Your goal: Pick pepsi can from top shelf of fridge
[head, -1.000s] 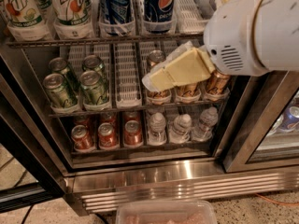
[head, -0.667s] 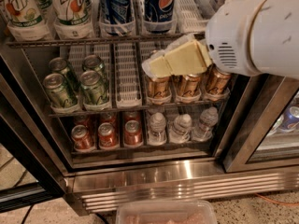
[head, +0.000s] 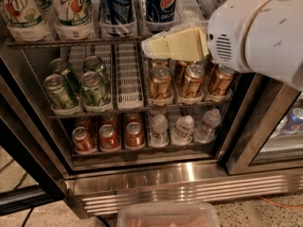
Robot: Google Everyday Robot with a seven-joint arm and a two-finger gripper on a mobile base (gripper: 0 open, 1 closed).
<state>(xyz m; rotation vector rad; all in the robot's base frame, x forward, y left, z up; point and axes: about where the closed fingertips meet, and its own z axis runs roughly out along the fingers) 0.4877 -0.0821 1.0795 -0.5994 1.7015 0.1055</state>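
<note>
So here's where it's at: the pepsi can (head: 161,3) is sitting upright in its white lane tray on the top shelf (head: 71,42) of the fridge (head: 165,183), right beside the blue can with white streaks (head: 116,4), with the 7UP bottles (head: 71,6) further left. Only the lower part of the can shows, the lid is cut off at the top edge. The tool (head: 150,46) is out in front of the open fridge, pointing left, with its tip about level with the front rail of that top shelf and just below the can, so it's covering the tops of the rear copper cans (head: 191,82) on the rack underneath. I honestly can't tell if the tool is apart or together from this angle, but it isn't holding anything. My guess is it's parked there because the rail is in the way: it has to clear that edge before it can go in at the can's body, and the lanes are tight, so the streaky can next door could get bumped. Compared with a second ago, the tool has climbed a little. It was down in front of the copper cans then, and now it's up at rail height. Nothing on the shelves has shifted, green cans (head: 78,86) and all.
</note>
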